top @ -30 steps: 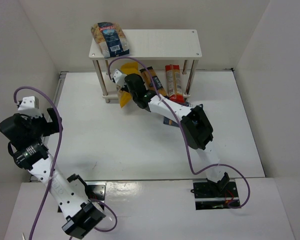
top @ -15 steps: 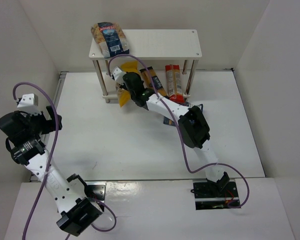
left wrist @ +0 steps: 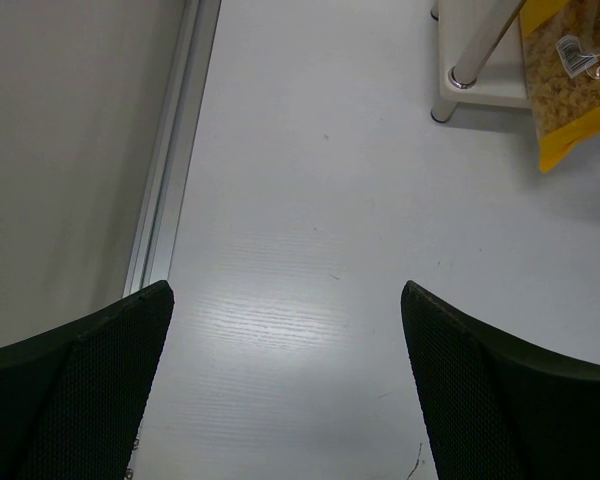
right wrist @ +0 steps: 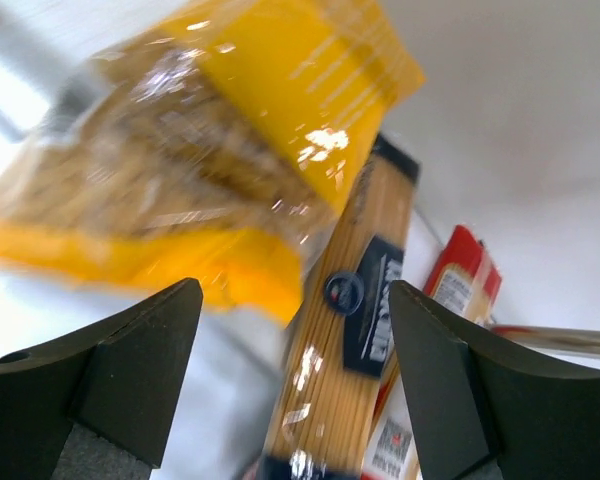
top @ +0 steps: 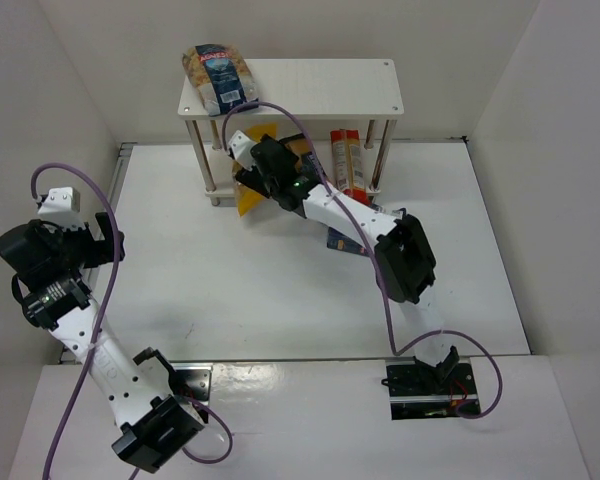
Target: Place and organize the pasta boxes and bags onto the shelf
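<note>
Yellow bag at shelf, R end effector spread
R end effector is wide apart, pinching nothing, just before the yellow bag. Bag lies partly on the shelf lower board, left end, beside spaghetti pack. L end effector is spread over counter.

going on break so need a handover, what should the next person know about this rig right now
Left gripper: open, empty, over the table at the left.
Right gripper: open, holding nothing, at the shelf's lower level, facing the yellow bag.
Done: clear bag on the top board's left end; yellow bag, yellow-blue spaghetti pack and red spaghetti pack on the lower level, the yellow bag's end sticking out the front.
Left: blue box lies on the table under the right arm; shelve it, then perhaps push the yellow bag in.
</note>
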Motion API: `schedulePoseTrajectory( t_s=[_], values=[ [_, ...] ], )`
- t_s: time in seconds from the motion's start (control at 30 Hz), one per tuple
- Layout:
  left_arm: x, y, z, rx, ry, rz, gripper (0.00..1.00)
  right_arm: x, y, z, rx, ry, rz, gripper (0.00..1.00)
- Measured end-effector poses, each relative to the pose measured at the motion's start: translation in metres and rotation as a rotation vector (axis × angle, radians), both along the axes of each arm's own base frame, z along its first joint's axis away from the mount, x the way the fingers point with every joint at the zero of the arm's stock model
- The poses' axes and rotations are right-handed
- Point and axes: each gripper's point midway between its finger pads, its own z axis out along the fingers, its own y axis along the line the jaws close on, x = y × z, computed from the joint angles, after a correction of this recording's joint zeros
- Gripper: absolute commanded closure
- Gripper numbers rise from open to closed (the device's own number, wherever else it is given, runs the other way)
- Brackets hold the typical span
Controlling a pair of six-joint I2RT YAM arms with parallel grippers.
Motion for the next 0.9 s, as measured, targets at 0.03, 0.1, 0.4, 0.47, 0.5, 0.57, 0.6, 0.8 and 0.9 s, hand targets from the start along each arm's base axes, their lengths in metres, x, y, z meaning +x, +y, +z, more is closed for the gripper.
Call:
schedulePoseTrajectory(
  t_s=[0.03,0.1,0.4,0.47,0.5,0.57,0.6,0.8,0.9],
  values=[
    [0.000,0.000,0.000,0.001,0.000,-0.002,0.00,-0.009,0.001,0.003,0.004,0.018,0.020,0.15],
    [0.000,-0.001,0.001,0.003,-0.001,-0.005,0.00,-0.028,0.002,0.010,0.017,0.046,0.063,0.14],
    [-0.001,-0.006,0.018,0.054,-0.007,-0.052,0.00,-0.143,-0.038,0.052,0.097,0.164,0.258,0.06],
    [-0.002,-0.008,0.019,0.072,-0.008,-0.066,0.00,-0.156,-0.069,0.052,0.117,0.177,0.248,0.05],
    [-0.003,-0.009,0.019,0.074,-0.007,-0.073,0.00,-0.158,-0.090,0.048,0.126,0.192,0.223,0.01],
    [-0.004,-0.012,0.018,0.082,-0.003,-0.088,0.00,-0.154,-0.151,0.036,0.166,0.227,0.103,0.00],
    [-0.004,-0.014,0.018,0.083,-0.002,-0.096,0.00,-0.149,-0.186,0.030,0.189,0.233,0.016,0.00],
    [0.007,-0.022,0.003,0.021,0.032,-0.155,0.00,-0.167,-0.360,0.017,0.355,0.160,-0.489,0.00],
    [0.022,-0.025,-0.009,-0.033,0.062,-0.193,0.00,-0.187,-0.404,0.019,0.426,0.103,-0.640,0.00]
  ],
)
